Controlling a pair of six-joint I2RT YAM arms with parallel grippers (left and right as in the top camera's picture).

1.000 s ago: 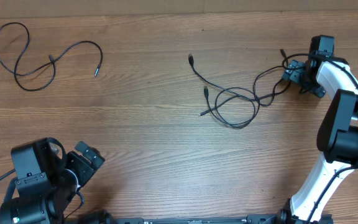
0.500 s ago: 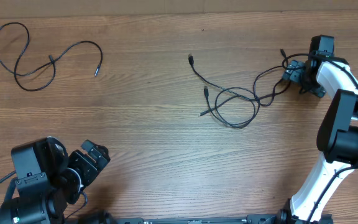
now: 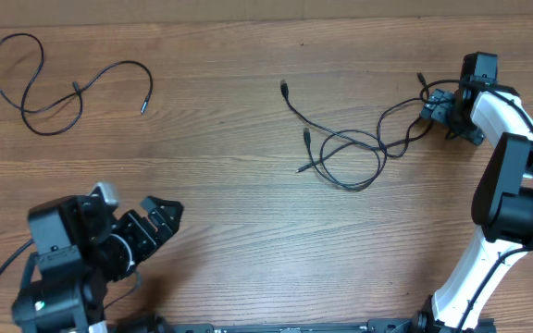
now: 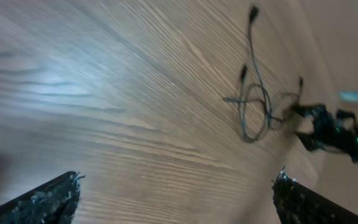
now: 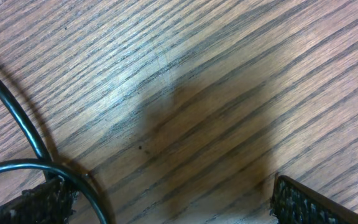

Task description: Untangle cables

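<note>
Cables (image 3: pixel 350 153) lie knotted, one strand (image 3: pixel 75 89) already apart; left gripper (image 4: pixel 178 177) and right gripper (image 5: pixel 169 185) gape empty, so right should next pinch the nearby loop.

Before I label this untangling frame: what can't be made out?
Overhead: which strand of the tangled cables lies on top, too thin.
Overhead: whether the right gripper touches them, too small and dark.
Left wrist: plug ends, blurred.
Right wrist: cable cut off at left edge.
</note>
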